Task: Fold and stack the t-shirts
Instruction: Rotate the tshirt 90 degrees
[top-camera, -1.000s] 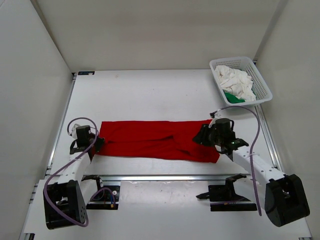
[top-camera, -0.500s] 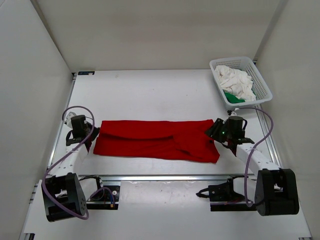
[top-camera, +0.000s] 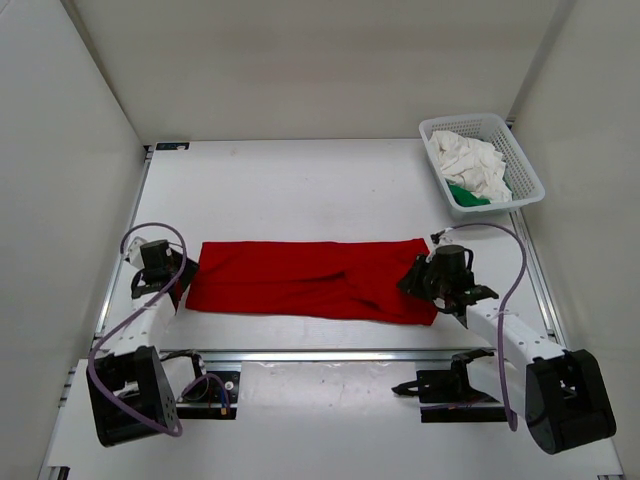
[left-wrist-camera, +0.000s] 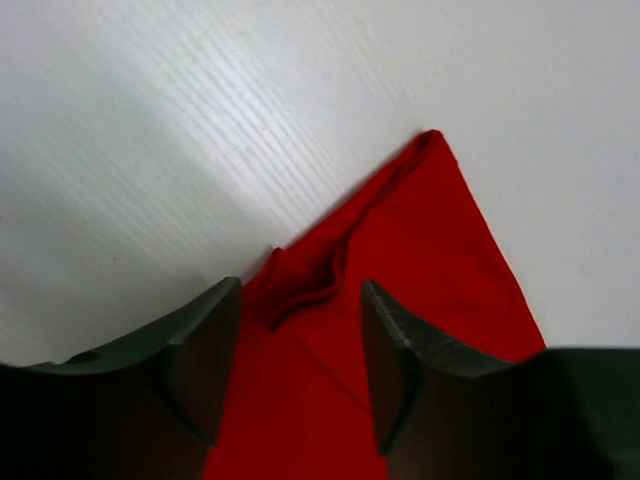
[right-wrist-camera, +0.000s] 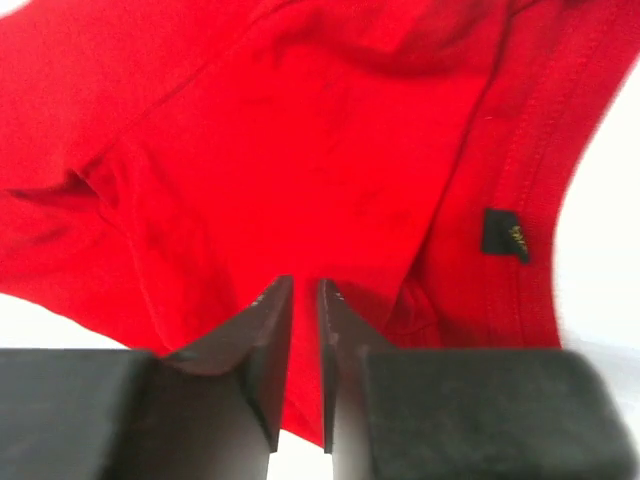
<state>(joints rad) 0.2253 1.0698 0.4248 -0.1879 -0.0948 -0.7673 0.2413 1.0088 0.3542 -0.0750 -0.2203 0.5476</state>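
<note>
The left gripper (left-wrist-camera: 300, 290) has sprung open since a moment ago. Its jaws now are over the bunched left edge of the red t-shirt (top-camera: 300, 280), which lies flat on the table (top-camera: 300, 190). The right gripper (right-wrist-camera: 305, 285), over the shirt's right end, has narrowed to a slit — whether it pinches cloth, I cannot tell.

No text can be read anywhere. The only label is a small dark tag (right-wrist-camera: 505, 235) on the red t-shirt (right-wrist-camera: 300, 150), beside its stitched edge band, and its yellowish marks are too blurred to read.
</note>
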